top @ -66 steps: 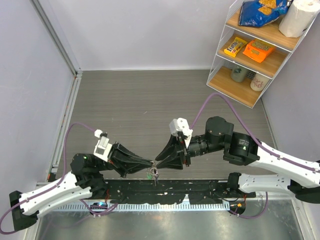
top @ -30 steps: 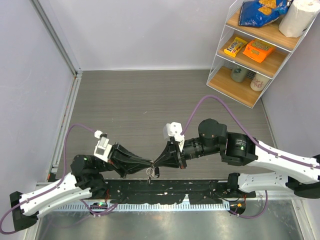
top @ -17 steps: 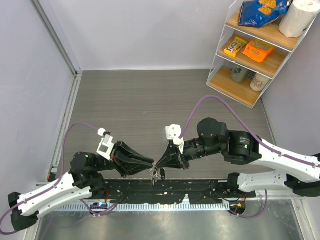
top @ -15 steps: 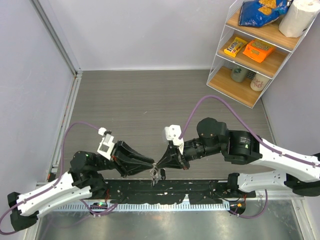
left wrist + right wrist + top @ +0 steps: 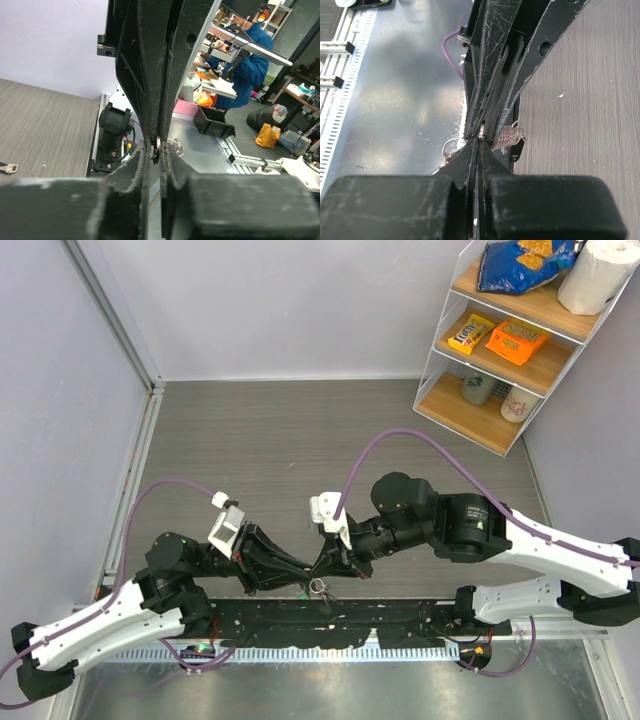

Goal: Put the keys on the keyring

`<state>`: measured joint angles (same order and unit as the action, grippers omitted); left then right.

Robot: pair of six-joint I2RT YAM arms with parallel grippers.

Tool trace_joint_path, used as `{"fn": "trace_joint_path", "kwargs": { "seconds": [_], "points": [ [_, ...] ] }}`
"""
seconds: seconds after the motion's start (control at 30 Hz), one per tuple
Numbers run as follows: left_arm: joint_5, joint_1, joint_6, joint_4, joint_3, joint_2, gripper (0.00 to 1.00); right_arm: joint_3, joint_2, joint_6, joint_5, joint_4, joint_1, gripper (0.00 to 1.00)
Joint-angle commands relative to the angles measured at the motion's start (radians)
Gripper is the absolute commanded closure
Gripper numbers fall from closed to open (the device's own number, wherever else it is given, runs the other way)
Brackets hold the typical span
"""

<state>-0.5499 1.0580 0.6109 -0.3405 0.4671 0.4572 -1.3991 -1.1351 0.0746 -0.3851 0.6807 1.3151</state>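
Right wrist view: the keyring [image 5: 481,132] is pinched in the tip of the right claw [image 5: 479,139], which is clenched tight on it. A silvery coil [image 5: 509,135] hangs just beside the grip on one side and a small ring [image 5: 451,146] on the other.

The left claw [image 5: 155,156] meets it tip to tip from the other side. Its fingers stand a little apart with the keyring's edge between them, and I cannot tell if they squeeze it.

From above, the keyring [image 5: 319,586] is up in the air over the middle of the tabletop's [image 5: 280,440] near edge. One silver key [image 5: 6,168] lies flat on the tabletop, well apart from the claws. A shelf [image 5: 470,420] with snacks stands at the far right corner.
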Motion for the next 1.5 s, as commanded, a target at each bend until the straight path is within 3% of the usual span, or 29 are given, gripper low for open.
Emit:
{"fn": "trace_joint_path", "kwargs": {
  "seconds": [0.0, 0.03, 0.3, 0.43, 0.57, 0.87, 1.47],
  "points": [
    [-0.042, 0.0, -0.036, 0.055, 0.061, 0.012, 0.93, -0.08, -0.008, 0.017, 0.015, -0.01, 0.007, 0.95],
    [-0.05, 0.0, -0.04, 0.066, 0.065, 0.015, 0.99, -0.086, -0.011, 0.019, 0.015, -0.004, 0.009, 0.95],
    [-0.05, 0.0, -0.071, 0.091, 0.068, 0.001, 1.0, -0.078, 0.006, 0.019, 0.012, -0.018, 0.009, 0.95],
    [-0.048, -0.001, -0.051, -0.014, 0.03, -0.029, 1.0, 0.003, 0.072, -0.004, 0.011, -0.115, 0.009, 0.71],
    [-0.038, -0.001, -0.028, -0.132, -0.016, -0.054, 1.0, 0.106, 0.155, -0.019, 0.04, -0.233, 0.009, 0.62],
    [-0.022, 0.0, 0.053, -0.413, -0.096, -0.046, 1.0, 0.193, 0.17, -0.01, 0.066, -0.345, 0.009, 0.62],
    [0.042, 0.0, 0.055, -0.468, -0.113, -0.04, 1.0, 0.21, 0.152, -0.036, 0.049, -0.426, 0.03, 0.69]
  ]
}}
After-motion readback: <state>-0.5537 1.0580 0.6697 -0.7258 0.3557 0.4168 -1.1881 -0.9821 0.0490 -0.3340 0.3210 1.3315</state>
